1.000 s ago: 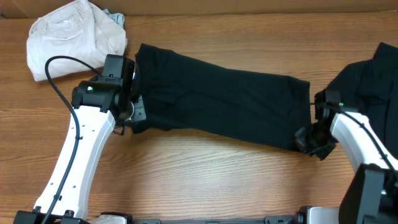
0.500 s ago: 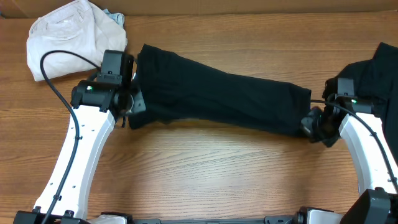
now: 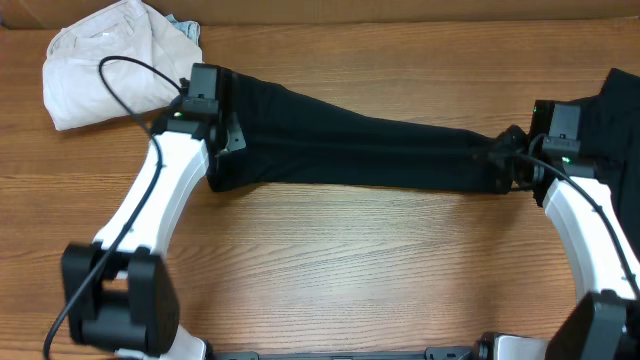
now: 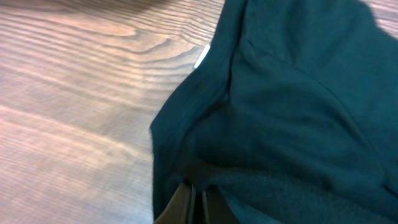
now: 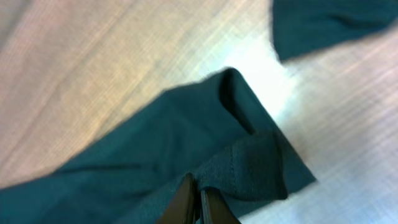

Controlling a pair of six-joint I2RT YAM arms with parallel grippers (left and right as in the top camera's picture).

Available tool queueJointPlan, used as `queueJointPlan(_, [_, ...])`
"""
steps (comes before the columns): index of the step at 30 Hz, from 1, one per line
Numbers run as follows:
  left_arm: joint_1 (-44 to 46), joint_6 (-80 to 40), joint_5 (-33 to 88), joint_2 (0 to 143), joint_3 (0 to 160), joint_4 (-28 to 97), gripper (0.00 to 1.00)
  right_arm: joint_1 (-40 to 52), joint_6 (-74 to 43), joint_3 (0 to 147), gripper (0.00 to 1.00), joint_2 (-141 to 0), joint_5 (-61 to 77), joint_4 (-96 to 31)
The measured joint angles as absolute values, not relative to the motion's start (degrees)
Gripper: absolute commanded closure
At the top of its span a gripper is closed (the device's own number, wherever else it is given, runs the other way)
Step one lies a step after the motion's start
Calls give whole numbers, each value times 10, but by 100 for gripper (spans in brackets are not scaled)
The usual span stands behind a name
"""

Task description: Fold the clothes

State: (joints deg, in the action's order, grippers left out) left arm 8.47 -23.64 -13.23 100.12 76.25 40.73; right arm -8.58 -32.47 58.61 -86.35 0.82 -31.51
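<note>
My left gripper [image 4: 195, 202] and right gripper [image 5: 198, 198] both pinch shut on the ends of the black garment [image 3: 360, 150], and the folds half bury my tips. A second black cloth [image 3: 618, 105] is cut off at the right.

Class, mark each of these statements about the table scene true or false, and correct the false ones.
1. The left gripper and the right gripper are each shut on one end of the black garment. True.
2. The cream-white bundle lies on top of that garment. False: it sits on the table beyond the garment's left end.
3. A small white label shows at the garment's edge. True.
4. The garment is folded into a neat square. False: it is stretched out long between the two arms.
</note>
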Motion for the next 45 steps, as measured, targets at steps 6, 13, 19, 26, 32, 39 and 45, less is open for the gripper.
queueJointPlan(6, [85, -237, -138, 1057, 762, 346, 35, -86, -310, 586, 16, -926, 22, -249])
queueJointPlan(13, [81, -230, -143, 1065, 773, 333, 0, -88, -262, 590, 0, -952, 22, -280])
queueJointPlan(19, [81, -205, -144, 1066, 881, 477, 0, -122, -228, 594, 0, -952, 23, -298])
queueJointPlan(26, [81, -183, -111, 1066, 1009, 599, 0, -133, -205, 601, 12, -1013, 26, -293])
queueJointPlan(32, [81, -175, -77, 1066, 1024, 620, 0, -130, -193, 601, 53, -1043, 40, -291])
queueJointPlan(39, [81, -174, -56, 1066, 1024, 624, 0, -130, -195, 600, 96, -1043, 67, -294])
queueJointPlan(45, [81, -173, -51, 1066, 1024, 651, 0, -139, -193, 619, 96, -1042, 82, -384])
